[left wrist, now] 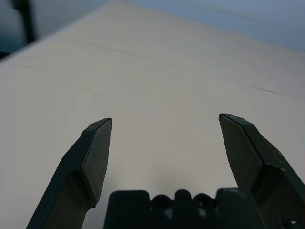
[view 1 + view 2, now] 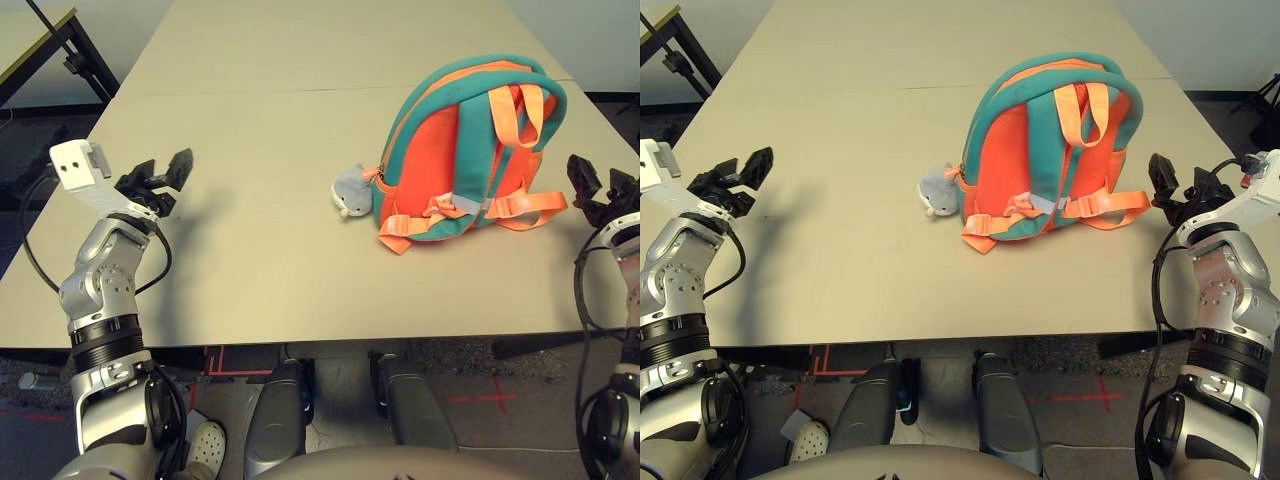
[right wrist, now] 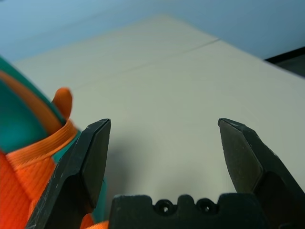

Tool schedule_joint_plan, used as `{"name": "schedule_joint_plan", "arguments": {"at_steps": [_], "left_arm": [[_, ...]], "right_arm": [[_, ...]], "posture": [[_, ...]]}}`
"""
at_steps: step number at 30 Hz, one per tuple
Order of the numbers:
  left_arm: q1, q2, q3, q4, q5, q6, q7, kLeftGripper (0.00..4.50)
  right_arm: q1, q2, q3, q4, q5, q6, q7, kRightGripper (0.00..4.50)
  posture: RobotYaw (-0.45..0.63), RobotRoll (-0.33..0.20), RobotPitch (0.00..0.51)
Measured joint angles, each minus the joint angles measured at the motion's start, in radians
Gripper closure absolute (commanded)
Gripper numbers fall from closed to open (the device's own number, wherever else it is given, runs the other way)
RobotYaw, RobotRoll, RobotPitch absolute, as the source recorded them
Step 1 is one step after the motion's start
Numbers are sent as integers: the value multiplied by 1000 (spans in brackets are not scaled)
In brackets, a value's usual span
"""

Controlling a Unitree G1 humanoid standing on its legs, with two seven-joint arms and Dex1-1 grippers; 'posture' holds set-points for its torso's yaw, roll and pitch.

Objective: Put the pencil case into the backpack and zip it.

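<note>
Gaping wide with nothing between their fingers, both grippers hang over the table (image 2: 250,240) at opposite sides. The left gripper (image 2: 166,174) hovers above bare tabletop near the robot's left edge, its two black fingers (image 1: 97,152) spread apart and pointing toward the middle of the table, well apart from everything else. The right gripper (image 2: 1185,182) is also spread open, its fingertips (image 3: 95,148) empty and just beside the backpack's lower strap end on the robot's right, not touching it as far as the views show. The backpack (image 2: 465,150) stands upright on the right half of the table with its strap side facing the robot: an orange body with teal trim, orange straps (image 2: 520,205) running across it, and a carry loop at the top. A small grey-white plush charm (image 2: 352,191) rests on the table against the backpack's left side, hanging from it by a short link. The pencil case does not show in any view, so where it lies cannot be told. A faint seam line crosses the tabletop behind the backpack.
</note>
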Motion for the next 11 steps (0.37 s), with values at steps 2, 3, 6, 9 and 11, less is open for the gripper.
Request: {"name": "schedule_joint_plan", "arguments": {"at_steps": [2,3,6,9,11], "left_arm": [[0,1,3,18,8,-32,15,0],[0,2,3,26,10,-42,17,0],[0,6,2,36,16,-63,24,0],[0,8,0,36,17,-75,24,0],[0,10,-2,43,18,-81,24,0]], "right_arm": [[-3,4,1,13,-8,-25,-2,40],[-5,5,1,22,-10,-35,-1,40],[-6,6,2,45,-17,-65,-2,40],[-6,5,4,66,-20,-93,1,40],[-5,5,4,82,-28,-104,2,40]], "posture": [[-83,0,170],[-82,0,170],[-80,0,168],[-81,0,167],[-86,0,163]]}}
